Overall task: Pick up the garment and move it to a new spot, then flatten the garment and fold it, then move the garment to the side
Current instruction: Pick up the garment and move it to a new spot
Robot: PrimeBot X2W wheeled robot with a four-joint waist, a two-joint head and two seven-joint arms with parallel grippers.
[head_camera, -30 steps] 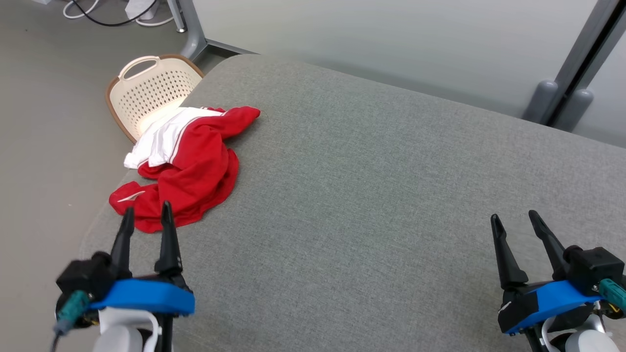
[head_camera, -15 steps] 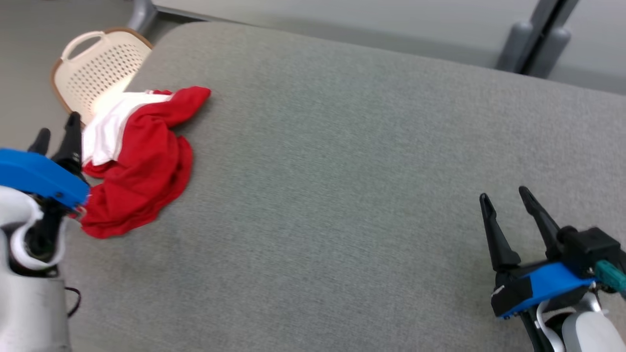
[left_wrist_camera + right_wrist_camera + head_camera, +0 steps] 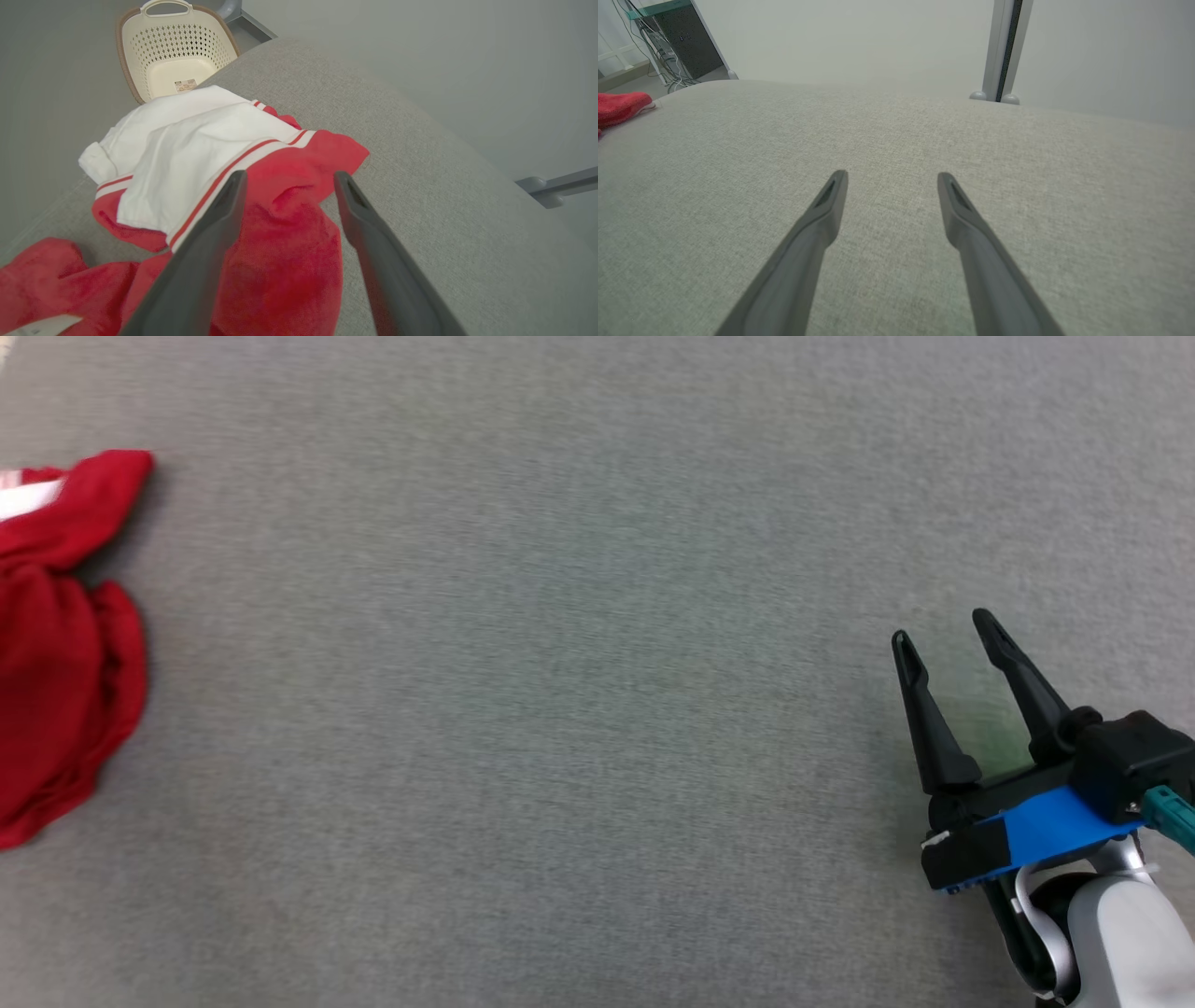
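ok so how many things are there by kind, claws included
garment: 1
laundry basket: 1
claws, both open: 2, the left claw and the right claw
total: 4

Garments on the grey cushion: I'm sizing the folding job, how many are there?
1: a crumpled red-and-white garment at the cushion corner nearest the basket; another beneath can't be excluded.

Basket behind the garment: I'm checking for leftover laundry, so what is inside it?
Only a small label on the basket floor shows, no clothes. Its near edge is covered by the white-and-red garment.
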